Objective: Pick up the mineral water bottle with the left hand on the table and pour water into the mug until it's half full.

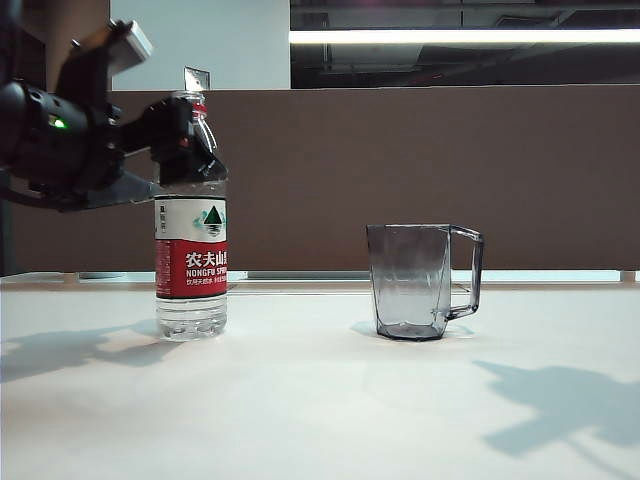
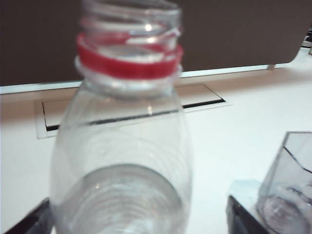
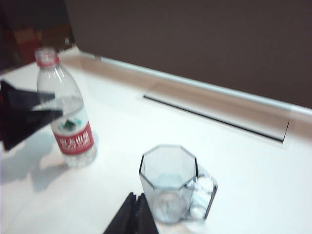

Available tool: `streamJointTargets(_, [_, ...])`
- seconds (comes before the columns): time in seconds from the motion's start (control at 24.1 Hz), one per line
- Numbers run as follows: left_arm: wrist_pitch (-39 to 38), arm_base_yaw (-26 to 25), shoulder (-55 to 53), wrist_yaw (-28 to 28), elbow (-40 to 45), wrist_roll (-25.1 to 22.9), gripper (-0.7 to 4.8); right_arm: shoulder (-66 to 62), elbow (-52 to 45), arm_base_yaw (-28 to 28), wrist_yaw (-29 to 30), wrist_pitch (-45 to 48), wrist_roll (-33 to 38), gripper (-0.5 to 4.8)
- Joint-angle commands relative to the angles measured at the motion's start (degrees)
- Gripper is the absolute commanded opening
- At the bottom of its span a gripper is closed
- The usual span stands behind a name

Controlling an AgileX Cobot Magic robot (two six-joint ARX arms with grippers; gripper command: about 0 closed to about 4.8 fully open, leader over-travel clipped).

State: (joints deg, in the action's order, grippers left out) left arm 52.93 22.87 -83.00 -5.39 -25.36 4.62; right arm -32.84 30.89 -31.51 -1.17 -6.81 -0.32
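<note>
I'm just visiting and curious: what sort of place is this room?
Probably an office or lab test bench: a plain white table against a brown partition panel, with strip lighting above exposed ceiling fittings.

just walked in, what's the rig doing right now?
The left hand is at the upper part of the mineral water bottle, open, one finger on each side of it and no grip yet. The bottle stands upright on the table, uncapped, with water inside. The mug sits apart to the right in the exterior view, upright and apparently empty. The right hand is shut, hanging near the mug and holding nothing. No pouring has begun.
</note>
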Motion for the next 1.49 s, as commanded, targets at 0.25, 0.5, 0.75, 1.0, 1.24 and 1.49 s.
streamJointTargets(0.25, [1.2, 0.0, -6.1, 0.0, -5.6, -0.1, 4.79, 0.2, 0.3, 0.0, 2.8, -0.7, -0.1, -0.02])
streamJointTargets(0.5, [1.3, 0.0, -11.4, 0.0, -8.1, -0.1, 4.79, 0.2, 0.3, 0.0, 2.8, -0.7, -0.1, -0.02])
streamJointTargets(0.75, [2.6, 0.0, -13.7, 0.0, -8.1, -0.1, 4.79, 0.2, 0.3, 0.0, 2.7, -0.7, -0.1, -0.02])
streamJointTargets(1.0, [2.6, 0.0, -13.7, 0.0, -8.1, -0.1, 3.05, 0.2, 0.3, 0.1, 2.6, -0.7, -0.2, -0.02])
streamJointTargets(1.24, [3.3, 0.0, -13.7, 0.0, -8.1, 0.1, 2.44, 0.2, 0.3, 0.1, 2.4, -0.7, -0.1, -0.02])
streamJointTargets(1.49, [3.6, 0.0, -13.7, 0.0, -8.1, 0.1, 2.41, 0.2, 0.3, 0.1, 2.4, -0.7, -0.2, -0.02])
